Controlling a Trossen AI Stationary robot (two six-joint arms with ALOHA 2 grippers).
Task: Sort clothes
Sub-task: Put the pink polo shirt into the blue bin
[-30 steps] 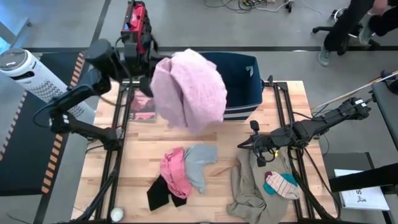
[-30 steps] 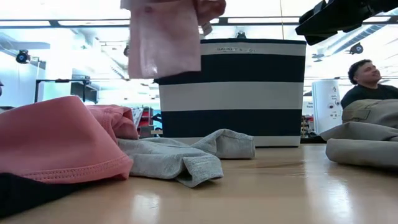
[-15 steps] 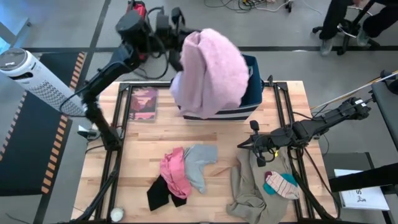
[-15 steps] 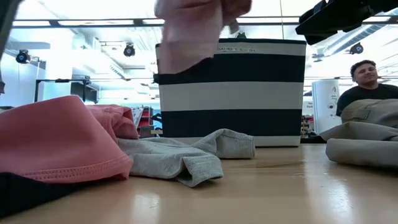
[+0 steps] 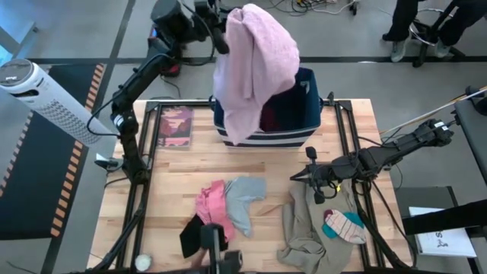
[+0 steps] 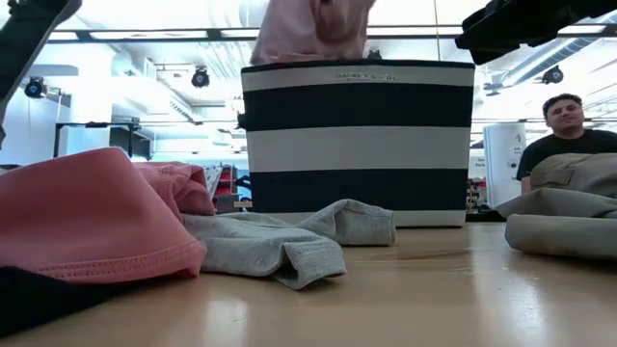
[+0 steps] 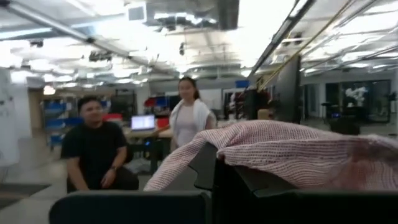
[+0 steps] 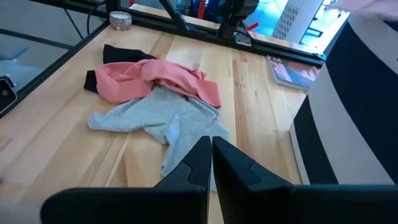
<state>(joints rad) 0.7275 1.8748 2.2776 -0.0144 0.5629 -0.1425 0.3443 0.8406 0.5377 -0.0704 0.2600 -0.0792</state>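
My left gripper (image 5: 221, 30) is high over the table's far edge, shut on the pale pink shirt (image 5: 255, 68). The shirt hangs over the navy blue bin with white stripes (image 5: 304, 135); in the low view its lower end (image 6: 313, 29) is at the bin's rim (image 6: 357, 66). A maroon piece (image 5: 275, 114) lies in the bin. My right gripper (image 5: 308, 176) is shut and empty, well above the khaki-beige piece (image 5: 304, 228). The striped sock (image 5: 344, 226) lies on the khaki piece. Pink (image 5: 213, 207), light blue-grey (image 5: 246, 199) and black (image 5: 194, 236) pieces lie bunched on the table. My left gripper holds the shirt by a bunched upper part (image 7: 249, 146), which lies draped over the dark fingers (image 7: 214, 180) and hides the place of contact. The fingers come about level, pointing toward the table's right. The shirt hangs slack below them, clear of the table, its lower end over the bin.
A flat dark pink-printed book (image 5: 176, 125) lies at the table's far left, beside the bin. A white cylinder (image 5: 38, 95) stands left of the table. People sit and stand in the room beyond (image 7: 99, 149), (image 6: 564, 125). Bare wood lies between the bin and the clothes.
My left gripper has gone toward the far edge and to the right, carrying the pink shirt from left of the bin to over it. The shirt has swung along, and its lower end now hangs at the bin's rim.
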